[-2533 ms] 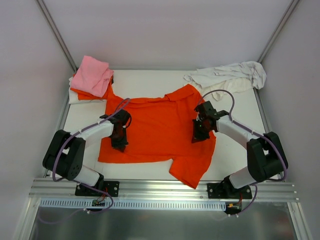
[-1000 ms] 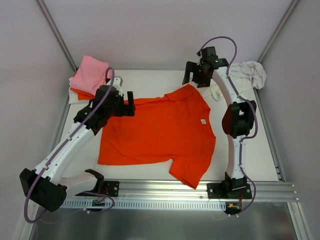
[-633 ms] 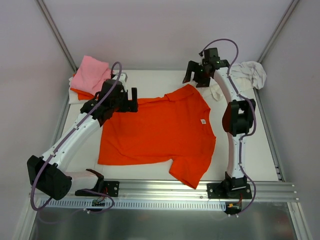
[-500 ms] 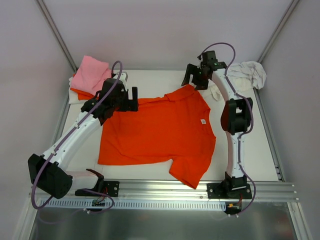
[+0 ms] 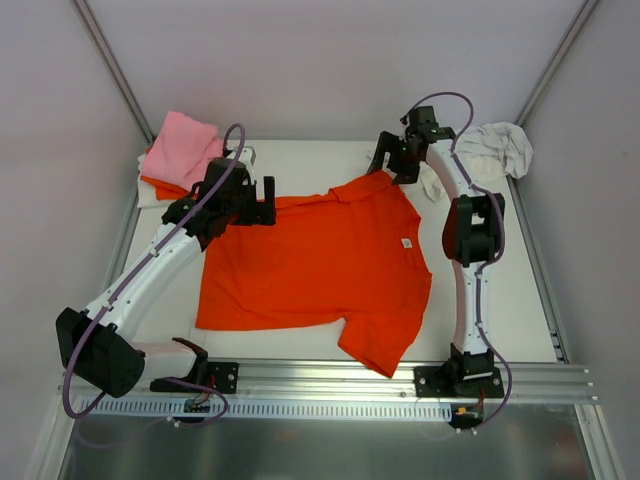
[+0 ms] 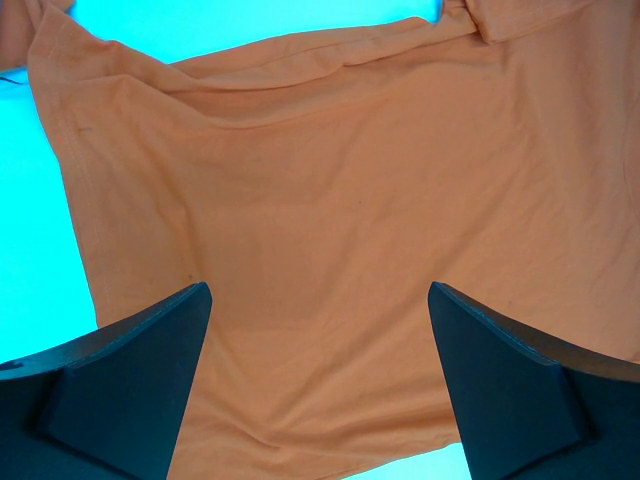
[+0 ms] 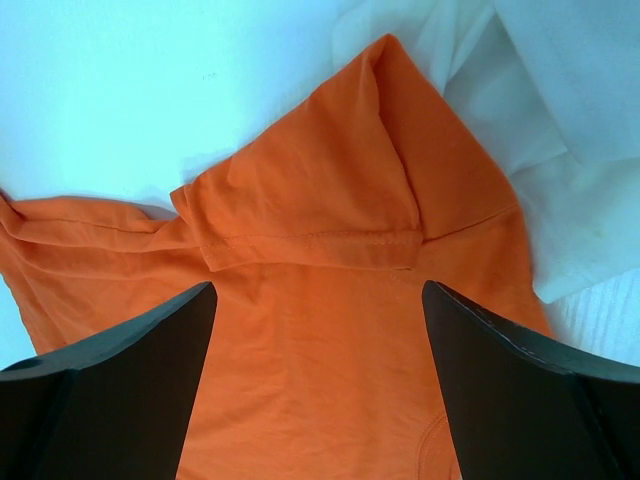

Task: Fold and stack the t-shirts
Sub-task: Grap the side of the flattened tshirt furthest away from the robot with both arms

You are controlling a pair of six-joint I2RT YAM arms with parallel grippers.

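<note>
A bright orange t-shirt (image 5: 320, 265) with a small white neck label (image 5: 407, 242) lies spread on the table, its far right sleeve (image 7: 330, 200) folded over onto itself. My left gripper (image 5: 262, 200) hovers open over the shirt's far left corner, with orange cloth (image 6: 320, 200) below its fingers (image 6: 130, 390). My right gripper (image 5: 392, 165) hangs open above the folded sleeve, nothing between its fingers (image 7: 530, 390). A folded pink t-shirt (image 5: 185, 150) tops a stack at the back left. A crumpled white t-shirt (image 5: 490, 150) lies at the back right.
Under the pink shirt show the edges of an orange cloth (image 5: 180, 187) and a white one (image 5: 150, 196). The white shirt (image 7: 570, 130) touches the orange sleeve's right side. Grey walls close in the table; a metal rail (image 5: 320, 375) runs along the near edge.
Both arms have stretched from the shirt's middle to its far edge. In the last second the left gripper edged right and the right gripper came slightly nearer the folded sleeve.
</note>
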